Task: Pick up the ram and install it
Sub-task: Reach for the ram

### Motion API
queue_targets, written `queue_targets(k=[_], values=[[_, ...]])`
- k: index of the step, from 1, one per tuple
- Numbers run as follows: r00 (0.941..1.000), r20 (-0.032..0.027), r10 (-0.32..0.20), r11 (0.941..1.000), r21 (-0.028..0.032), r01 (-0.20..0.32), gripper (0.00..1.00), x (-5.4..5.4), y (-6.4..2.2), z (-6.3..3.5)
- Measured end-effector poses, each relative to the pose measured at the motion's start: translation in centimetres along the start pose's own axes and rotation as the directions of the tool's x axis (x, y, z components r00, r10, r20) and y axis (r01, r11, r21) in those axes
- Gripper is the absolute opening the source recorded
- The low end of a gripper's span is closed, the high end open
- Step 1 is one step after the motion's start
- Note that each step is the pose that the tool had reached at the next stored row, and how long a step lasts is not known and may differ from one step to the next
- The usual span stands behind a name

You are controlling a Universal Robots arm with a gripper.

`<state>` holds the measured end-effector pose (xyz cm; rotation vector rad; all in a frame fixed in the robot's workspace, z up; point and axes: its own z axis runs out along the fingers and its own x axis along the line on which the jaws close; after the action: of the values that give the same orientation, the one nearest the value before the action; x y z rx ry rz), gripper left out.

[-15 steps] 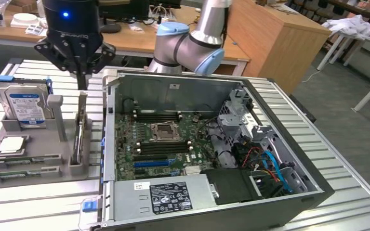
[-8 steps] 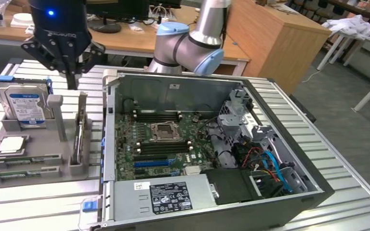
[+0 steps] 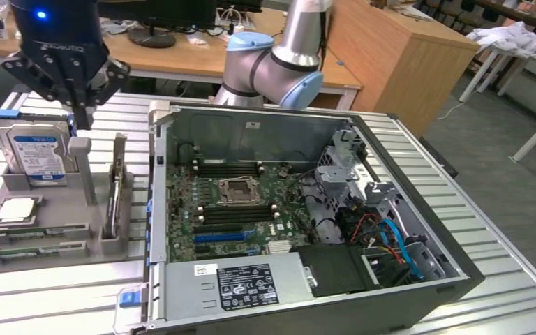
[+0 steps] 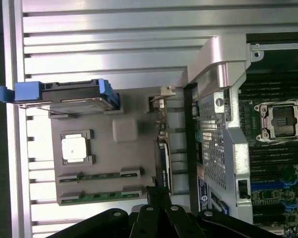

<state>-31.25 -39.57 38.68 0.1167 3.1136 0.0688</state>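
Hanging over the gray parts tray (image 3: 63, 209) (image 4: 114, 153), the gripper (image 3: 84, 120) (image 4: 157, 194) has its fingers pinched together w/ nothing between them. In the exterior view the tips sit just above the tray's tall gray post (image 3: 81, 167) (image 4: 124, 130), between the HDD (image 3: 35, 152) (image 4: 72, 96) and a thin upright board (image 3: 116, 187) (image 4: 164, 163). No visible contact w/ either. That board is possibly an expansion card on edge, but it's seen too edge-on to be sure. In the wrist view the fingertips line up w/ one end of it.

The ram (image 3: 35, 233) (image 4: 99, 175) stands on its long edge in a tray slot, untouched, just beside the square CPU chip (image 3: 17, 209) (image 4: 75, 148) on the side away from the HDD. A second green stick (image 3: 26, 254) (image 4: 97, 196) stands parallel in the next slot, at the tray's outer edge. The HDD, blue label facing out, stands upright in its holder w/ blue clips at the sides.

At the exterior view's right of the tray lies the open PC case (image 3: 417, 293) (image 4: 223, 64), on the slatted metal table (image 3: 491, 230) (image 4: 114, 39). Inside are a green mobo (image 3: 278, 202), a bare CPU socket (image 3: 240, 190) (image 4: 286, 119) w/ dark memory slots on both sides, a PSU (image 3: 245, 285) along the near wall, and blue and red cables toward the exterior view's right. The arm's gray-and-blue joints (image 3: 278, 63) rise behind the case.
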Motion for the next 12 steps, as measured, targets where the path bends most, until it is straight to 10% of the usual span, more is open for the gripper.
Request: queue_targets(k=[12], values=[[1.0, -0.0001, 0.0, 1.0, 0.0, 0.0, 0.11, 3.7, -0.26, 0.04]])
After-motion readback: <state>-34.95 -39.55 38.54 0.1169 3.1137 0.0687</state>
